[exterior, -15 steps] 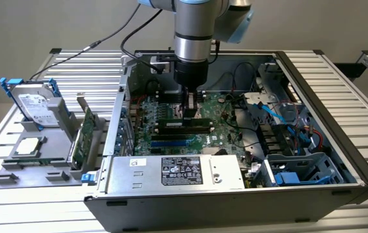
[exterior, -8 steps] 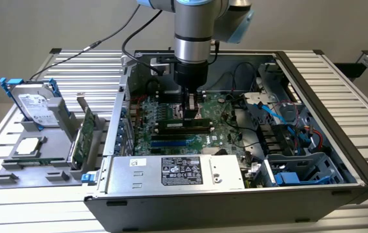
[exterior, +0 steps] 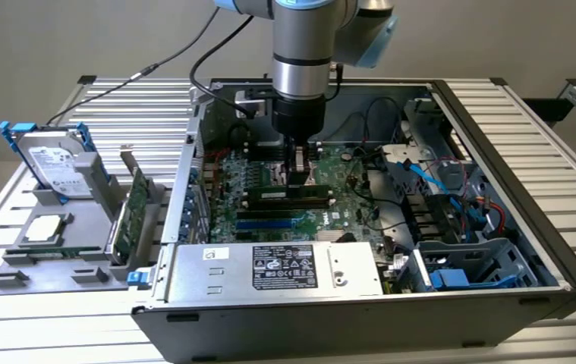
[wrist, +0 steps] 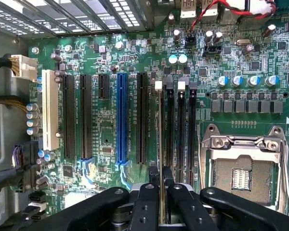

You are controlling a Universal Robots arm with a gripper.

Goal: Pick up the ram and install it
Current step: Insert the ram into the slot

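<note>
One arm hangs straight down into the open computer case (exterior: pixel 490 114) in the exterior view. Its gripper (exterior: pixel 301 179) is low over the motherboard (exterior: pixel 267 220), near the case's centre. What sits between the fingers is too small to tell there. At six o'clock from the gripper lies the grey power supply (exterior: pixel 278 267). At three o'clock run blue cables (exterior: pixel 439 182), with a drive cage (exterior: pixel 470 265) at about four. Outside the case, at nine o'clock, a grey tray (exterior: pixel 4 265) carries a hard drive (exterior: pixel 53 161) with blue rails, an upright expansion card (exterior: pixel 129 212) and a processor chip (exterior: pixel 47 227).

In the wrist view the fingers (wrist: pixel 145 202) are clamped on the ram (wrist: pixel 160 134), seen edge-on as a thin strip. It is lined up along the white-latched slot beside the other memory slots (wrist: pixel 181 130); whether it is seated I cannot tell. A blue slot (wrist: pixel 121 120) and a white slot (wrist: pixel 49 110) lie to one side, the open processor socket (wrist: pixel 241 168) to the other.
</note>
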